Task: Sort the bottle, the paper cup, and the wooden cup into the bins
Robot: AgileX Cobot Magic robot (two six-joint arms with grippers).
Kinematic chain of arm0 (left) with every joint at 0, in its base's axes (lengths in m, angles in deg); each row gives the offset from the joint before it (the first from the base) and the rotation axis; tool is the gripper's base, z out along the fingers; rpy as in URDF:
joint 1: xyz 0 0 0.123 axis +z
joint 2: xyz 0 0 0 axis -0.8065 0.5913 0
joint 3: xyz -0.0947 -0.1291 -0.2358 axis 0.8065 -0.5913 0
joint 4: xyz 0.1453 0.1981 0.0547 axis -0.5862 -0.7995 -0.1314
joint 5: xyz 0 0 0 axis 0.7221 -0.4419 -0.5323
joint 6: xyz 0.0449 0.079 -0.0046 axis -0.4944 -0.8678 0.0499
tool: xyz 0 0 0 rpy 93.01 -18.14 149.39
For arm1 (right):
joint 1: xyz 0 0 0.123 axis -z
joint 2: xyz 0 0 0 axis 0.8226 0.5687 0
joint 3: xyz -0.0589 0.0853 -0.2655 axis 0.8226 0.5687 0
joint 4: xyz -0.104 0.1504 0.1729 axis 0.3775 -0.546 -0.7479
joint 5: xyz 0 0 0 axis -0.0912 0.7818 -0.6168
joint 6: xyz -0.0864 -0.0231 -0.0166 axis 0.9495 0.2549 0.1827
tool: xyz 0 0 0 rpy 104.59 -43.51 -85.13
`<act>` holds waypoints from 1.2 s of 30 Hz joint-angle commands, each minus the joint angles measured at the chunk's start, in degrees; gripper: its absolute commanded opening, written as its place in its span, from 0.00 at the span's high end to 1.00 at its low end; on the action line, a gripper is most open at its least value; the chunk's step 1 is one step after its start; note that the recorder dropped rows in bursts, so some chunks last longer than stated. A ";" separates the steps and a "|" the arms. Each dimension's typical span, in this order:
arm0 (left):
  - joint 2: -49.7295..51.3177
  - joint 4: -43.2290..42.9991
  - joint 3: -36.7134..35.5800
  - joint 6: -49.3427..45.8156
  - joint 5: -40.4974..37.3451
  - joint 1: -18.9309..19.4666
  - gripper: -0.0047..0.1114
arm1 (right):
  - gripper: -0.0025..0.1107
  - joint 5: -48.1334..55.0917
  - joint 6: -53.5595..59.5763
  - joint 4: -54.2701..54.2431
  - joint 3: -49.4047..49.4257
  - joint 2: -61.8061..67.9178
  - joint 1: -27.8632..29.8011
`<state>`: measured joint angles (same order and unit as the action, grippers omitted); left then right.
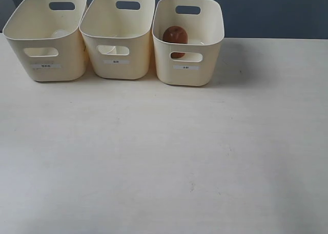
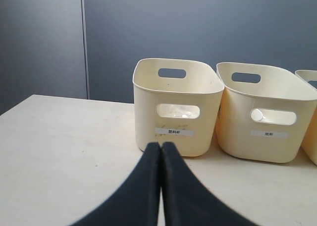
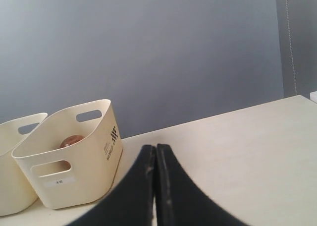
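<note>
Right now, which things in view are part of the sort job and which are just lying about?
Job: left bin, something clear inside, likely the bottle; middle bin, white round thing at its cutout, likely the paper cup; right bin, wooden cup inside.
Just there: table; grey wall. No loose clutter seen.

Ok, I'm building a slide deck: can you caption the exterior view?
Three cream bins in a row on a pale table, the wooden cup inside the rightmost one.
</note>
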<state>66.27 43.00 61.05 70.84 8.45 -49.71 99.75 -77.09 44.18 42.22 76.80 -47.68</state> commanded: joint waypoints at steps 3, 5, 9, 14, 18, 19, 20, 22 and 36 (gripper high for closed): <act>-0.24 -0.16 0.01 0.03 0.68 -0.32 0.96 | 0.98 2.66 0.02 1.39 0.23 -0.34 0.29; -0.24 -0.16 0.01 0.03 0.68 -0.32 0.96 | 0.98 2.83 0.02 2.27 0.23 -0.34 0.29; -0.24 -0.16 0.01 0.03 0.68 -0.32 0.96 | 0.98 3.90 0.02 3.52 0.23 -0.34 0.29; -0.24 -0.16 0.01 0.03 0.68 -0.32 0.96 | 0.98 3.90 0.02 3.13 0.23 -0.34 0.29; -0.24 -0.16 0.01 0.03 0.68 -0.32 0.96 | 0.98 3.90 0.02 3.13 0.23 -0.34 0.29; -0.24 -0.16 0.01 0.03 0.68 -0.32 0.96 | 0.98 3.90 0.02 3.13 0.23 -0.34 0.29; -0.24 -0.16 0.01 0.03 0.68 -0.32 0.96 | 0.98 3.90 0.02 3.13 0.23 -0.34 0.29; -0.24 -0.16 0.01 0.03 0.68 -0.32 0.96 | 0.98 4.21 0.02 3.14 0.23 -0.34 0.29; -0.24 -0.16 0.01 0.03 0.68 -0.32 0.96 | 0.98 4.29 0.02 3.14 0.23 -0.34 0.29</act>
<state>66.27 43.00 61.05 70.84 8.45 -49.71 103.68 -77.09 46.76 42.22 76.80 -47.68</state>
